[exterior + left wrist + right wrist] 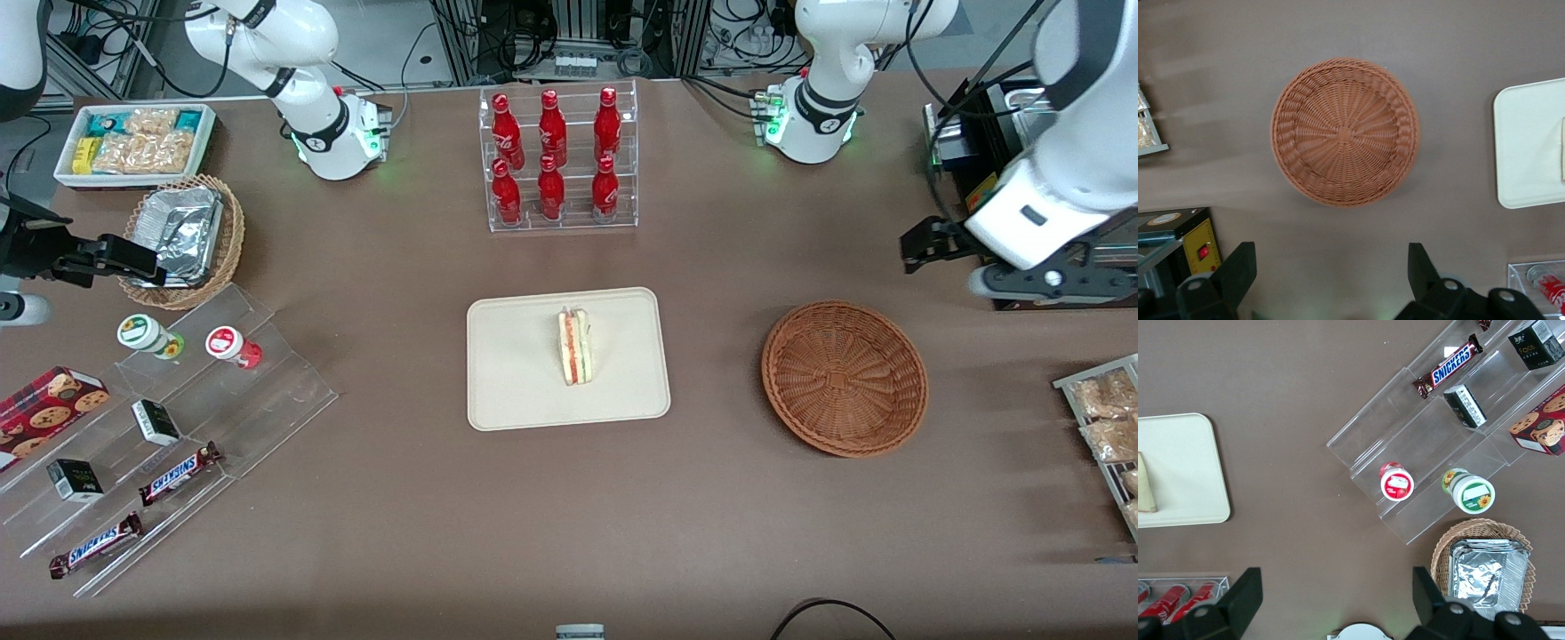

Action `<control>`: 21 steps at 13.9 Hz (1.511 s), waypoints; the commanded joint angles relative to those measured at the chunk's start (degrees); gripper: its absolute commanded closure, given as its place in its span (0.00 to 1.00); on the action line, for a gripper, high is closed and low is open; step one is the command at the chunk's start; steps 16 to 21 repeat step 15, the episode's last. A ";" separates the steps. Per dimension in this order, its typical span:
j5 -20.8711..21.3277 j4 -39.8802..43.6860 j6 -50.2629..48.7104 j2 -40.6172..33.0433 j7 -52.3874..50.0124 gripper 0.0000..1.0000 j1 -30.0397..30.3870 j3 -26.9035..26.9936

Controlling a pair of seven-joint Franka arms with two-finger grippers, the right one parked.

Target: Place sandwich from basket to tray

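Sandwich (575, 347) stood on its edge on the cream-beige tray (516, 391), about mid-tray, w/ red-orange and green filling layers facing up toward the front camera. Tray sat near the middle of the brown table (400, 533).

Reddish-brown wicker basket (844, 378) sat beside the tray, toward the working arm's end of the table, apart from it, w/ nothing inside. In the left wrist view the basket (1345, 131) showed a bare woven floor, and a rounded corner of the tray (1528, 147) was visible nearby.

Left gripper (925, 242) hung above the table near the working arm's end, farther from the front camera than the basket, and touched nothing. In the left wrist view the gripper (1331, 273) had its two dark fingers (1238, 270) spread wide, nothing between them.

Clear rack of six red soda bottles (556, 156) stood farther from the front camera than the tray. Toward the parked arm's end: a white bin of snack packets (133, 142) by the table corner, a tan wicker basket w/ foil containers (182, 236), and clear stepped shelves (178, 427) carrying two small cups, small dark boxes, a cookie box and two Snickers bars (178, 471). At the working arm's edge, a wire rack of bagged snacks (1107, 427).
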 commanded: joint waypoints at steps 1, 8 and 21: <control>-1.76 -2.26 0.02 -2.52 2.07 0.00 1.95 -0.66; -2.03 -1.38 -0.77 -3.05 2.77 0.00 4.15 -0.66; -1.50 3.10 -3.32 -1.47 2.60 0.00 3.80 -0.58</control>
